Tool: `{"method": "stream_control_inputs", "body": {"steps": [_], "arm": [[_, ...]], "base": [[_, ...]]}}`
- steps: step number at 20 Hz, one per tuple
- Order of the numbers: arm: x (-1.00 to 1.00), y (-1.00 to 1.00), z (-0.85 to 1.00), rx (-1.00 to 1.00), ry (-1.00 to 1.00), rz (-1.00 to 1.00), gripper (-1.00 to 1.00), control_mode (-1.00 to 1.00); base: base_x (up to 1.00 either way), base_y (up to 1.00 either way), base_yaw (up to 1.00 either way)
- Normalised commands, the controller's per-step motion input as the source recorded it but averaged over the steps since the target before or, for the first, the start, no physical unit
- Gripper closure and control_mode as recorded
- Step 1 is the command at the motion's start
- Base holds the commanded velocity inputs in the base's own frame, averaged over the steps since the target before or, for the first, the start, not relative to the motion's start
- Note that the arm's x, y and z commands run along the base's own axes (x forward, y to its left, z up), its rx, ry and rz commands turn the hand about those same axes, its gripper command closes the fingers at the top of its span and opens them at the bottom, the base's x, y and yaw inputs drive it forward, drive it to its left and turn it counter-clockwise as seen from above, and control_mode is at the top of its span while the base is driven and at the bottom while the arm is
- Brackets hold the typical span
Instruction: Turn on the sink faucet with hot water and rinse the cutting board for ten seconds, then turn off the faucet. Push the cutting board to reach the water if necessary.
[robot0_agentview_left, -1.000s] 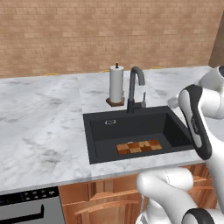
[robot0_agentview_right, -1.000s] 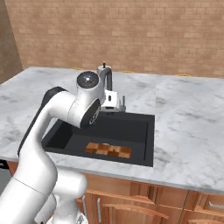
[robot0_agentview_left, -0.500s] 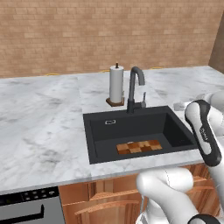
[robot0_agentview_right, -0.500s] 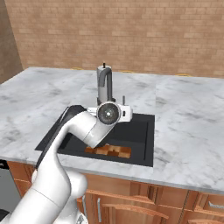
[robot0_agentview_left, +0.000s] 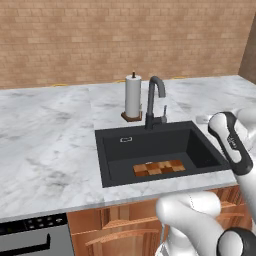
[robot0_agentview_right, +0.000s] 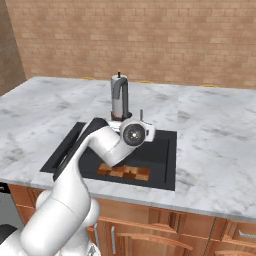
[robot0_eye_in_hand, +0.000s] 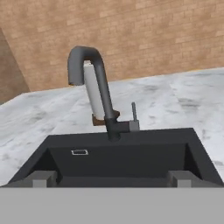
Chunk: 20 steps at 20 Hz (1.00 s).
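Both base cameras look down from behind, left and right, sharing the sink (robot0_agentview_left: 155, 150); the hand camera faces the sink faucet (robot0_eye_in_hand: 98, 83) closely, at twelve o'clock.

- The cutting board (robot0_agentview_right: 124, 172) is partly hidden behind the arm at the sink's (robot0_agentview_right: 162, 165) front edge.
- The paper-towel roll (robot0_eye_in_hand: 93, 94) stands half hidden behind the sink faucet (robot0_eye_in_hand: 101, 89).

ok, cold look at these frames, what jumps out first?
The dark sink faucet arches over the back edge of the black sink, no water running. The checkered cutting board lies flat near the basin's front wall. A white paper-towel roll stands just behind the tap, and the gripper faces it from the sink's front, fingers apart.
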Motion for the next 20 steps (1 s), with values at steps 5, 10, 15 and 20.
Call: {"method": "stream_control_inputs", "body": {"steps": [5,10,15,20], "arm": [[0.36,-0.11,-0.26,0.10,-0.01,0.00,-1.00,-1.00],[0.33,-0.09,-0.24,0.09,-0.03,0.00,-1.00,-1.00],[0.37,-0.03,-0.21,0.07,-0.02,0.00,-1.00,-1.00],[0.35,0.00,-0.18,0.06,0.00,0.00,-1.00,-1.00]], "base": [[0.00,0.00,0.00],[0.00,0.00,0.00],[0.00,0.00,0.00],[0.00,0.00,0.00]]}}
